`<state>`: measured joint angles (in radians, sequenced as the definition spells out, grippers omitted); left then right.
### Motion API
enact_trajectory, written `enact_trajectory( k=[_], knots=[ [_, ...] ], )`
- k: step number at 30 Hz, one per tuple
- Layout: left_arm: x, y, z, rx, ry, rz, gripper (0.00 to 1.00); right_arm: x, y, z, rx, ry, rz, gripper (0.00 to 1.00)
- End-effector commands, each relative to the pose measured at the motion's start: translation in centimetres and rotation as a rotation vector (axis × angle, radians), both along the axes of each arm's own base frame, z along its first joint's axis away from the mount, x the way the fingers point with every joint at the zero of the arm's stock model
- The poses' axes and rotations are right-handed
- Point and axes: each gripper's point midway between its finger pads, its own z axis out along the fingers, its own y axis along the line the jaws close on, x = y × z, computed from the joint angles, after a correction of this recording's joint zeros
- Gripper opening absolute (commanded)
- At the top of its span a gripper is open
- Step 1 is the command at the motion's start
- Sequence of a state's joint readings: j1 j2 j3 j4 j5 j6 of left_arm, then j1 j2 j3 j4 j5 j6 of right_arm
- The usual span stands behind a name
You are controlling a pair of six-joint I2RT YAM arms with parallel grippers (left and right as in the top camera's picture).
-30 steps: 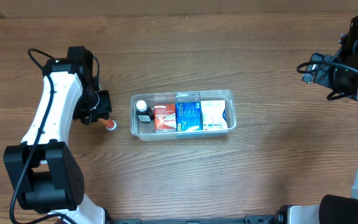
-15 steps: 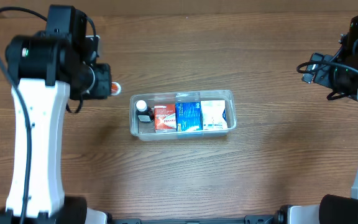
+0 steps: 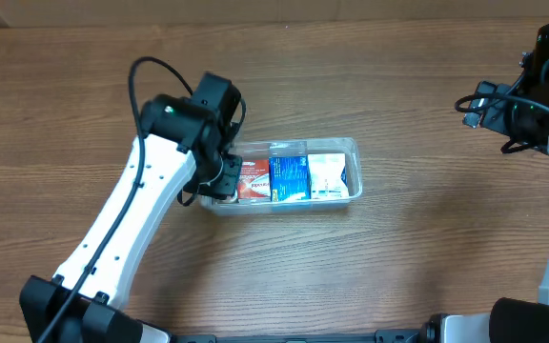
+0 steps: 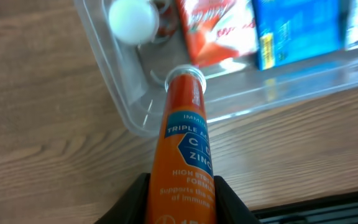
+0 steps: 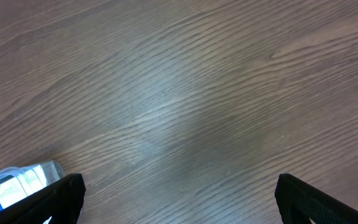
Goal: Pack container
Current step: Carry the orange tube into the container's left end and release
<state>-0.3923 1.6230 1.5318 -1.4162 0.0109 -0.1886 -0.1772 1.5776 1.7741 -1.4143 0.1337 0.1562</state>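
The clear plastic container (image 3: 354,148) lies at the table's middle. It holds a dark bottle with a white cap (image 4: 131,18), a red box (image 3: 253,180), a blue box (image 3: 289,175) and a white box (image 3: 327,175). My left gripper (image 3: 219,181) is over the container's left end, shut on an orange vitamin tube (image 4: 187,149). The tube's tip hangs just above the container's (image 4: 129,112) near left corner. My right gripper (image 5: 179,193) is open and empty over bare wood at the far right, with the container's corner (image 5: 23,177) at its left.
The wooden table (image 3: 398,267) surrounds the container. The right arm (image 3: 532,105) stays at the right edge. The table's near edge with a dark strip (image 4: 328,208) shows in the left wrist view.
My left arm swung from the table's far left, carrying the orange tube, to over the container's left end. The right arm has not moved.
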Motion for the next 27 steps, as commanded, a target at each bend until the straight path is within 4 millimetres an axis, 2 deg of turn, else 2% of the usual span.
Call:
enact_trajectory(
  k=[1,4,7,8,9,10,12,14,16,18,22,27],
  knots=[
    [-0.1,0.6,-2.7,0.033,0.003,0.018,0.13,0.1,0.0,0.6,-0.001,-0.019,0.003,1.0],
    [0.3,0.4,-4.6,0.025,-0.014,0.019,0.13,0.1,0.0,0.6,-0.001,-0.019,0.003,1.0],
    [1.2,0.8,-5.5,0.052,-0.056,0.023,0.2,0.1,0.0,0.6,-0.001,-0.019,0.003,1.0],
    [1.4,0.8,-5.6,0.049,-0.064,0.024,0.25,0.1,0.0,0.6,-0.001,-0.019,0.003,1.0],
    [1.7,0.7,-5.6,0.045,-0.075,0.025,0.36,0.1,0.0,0.6,-0.001,-0.019,0.003,1.0],
    [1.9,0.6,-5.5,0.041,-0.087,0.025,0.43,0.1,0.0,0.6,-0.001,-0.019,0.003,1.0],
    [2.1,0.5,-5.5,0.038,-0.093,0.027,0.44,0.1,0.0,0.6,-0.001,-0.019,0.003,1.0],
    [1.9,0.6,-5.6,0.042,-0.083,0.026,0.43,0.1,0.0,0.6,-0.001,-0.019,0.003,1.0],
    [1.8,0.6,-5.6,0.043,-0.083,0.026,0.22,0.1,0.0,0.6,-0.001,-0.019,0.003,1.0],
    [1.6,0.7,-5.5,0.047,-0.074,0.026,0.09,0.1,0.0,0.6,-0.001,-0.019,0.003,1.0],
    [1.1,2.0,-3.9,0.117,-0.058,0.028,0.08,0.1,0.0,0.6,-0.001,-0.019,0.003,1.0],
    [2.7,1.2,-3.4,0.082,-0.121,0.031,0.11,0.1,0.0,0.6,-0.001,-0.019,0.003,1.0]
  ],
)
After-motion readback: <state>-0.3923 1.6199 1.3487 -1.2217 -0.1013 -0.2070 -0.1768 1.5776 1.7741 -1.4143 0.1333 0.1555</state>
